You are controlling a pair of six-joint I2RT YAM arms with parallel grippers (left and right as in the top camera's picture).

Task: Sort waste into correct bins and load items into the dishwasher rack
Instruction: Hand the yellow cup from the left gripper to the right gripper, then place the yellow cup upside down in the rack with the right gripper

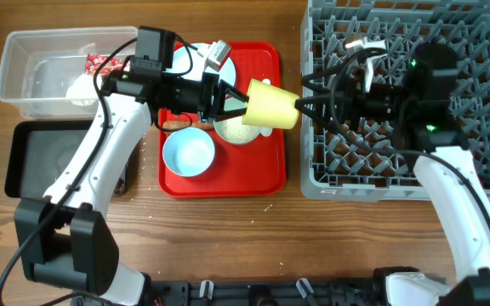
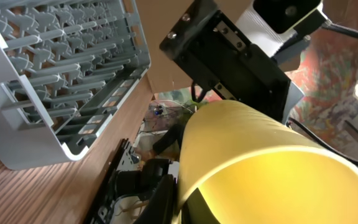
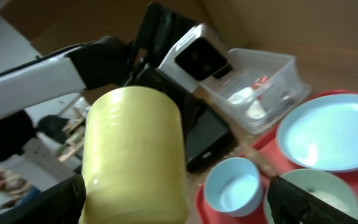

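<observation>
My left gripper (image 1: pixel 243 101) is shut on the rim of the small yellow cup (image 1: pixel 271 105) and holds it on its side in the air above the right edge of the red serving tray (image 1: pixel 262 174). One finger is inside the cup in the left wrist view (image 2: pixel 182 206). My right gripper (image 1: pixel 304 104) is open, its fingers at the cup's base (image 3: pixel 132 155), spread wide in the right wrist view (image 3: pixel 176 202). The pale blue bowl (image 1: pixel 188 153), pale green bowl (image 1: pixel 235 130) and pale blue plate (image 1: pixel 185 65) sit on the red tray. The grey dishwasher rack (image 1: pixel 313 183) is at the right.
The clear tub (image 1: pixel 24 51) at the back left holds a red wrapper (image 1: pixel 100 64) and white tissue (image 1: pixel 83 85). The black tray (image 1: pixel 24 161) lies in front of it. A brown stick (image 1: pixel 177 125) lies on the red tray beside the blue bowl.
</observation>
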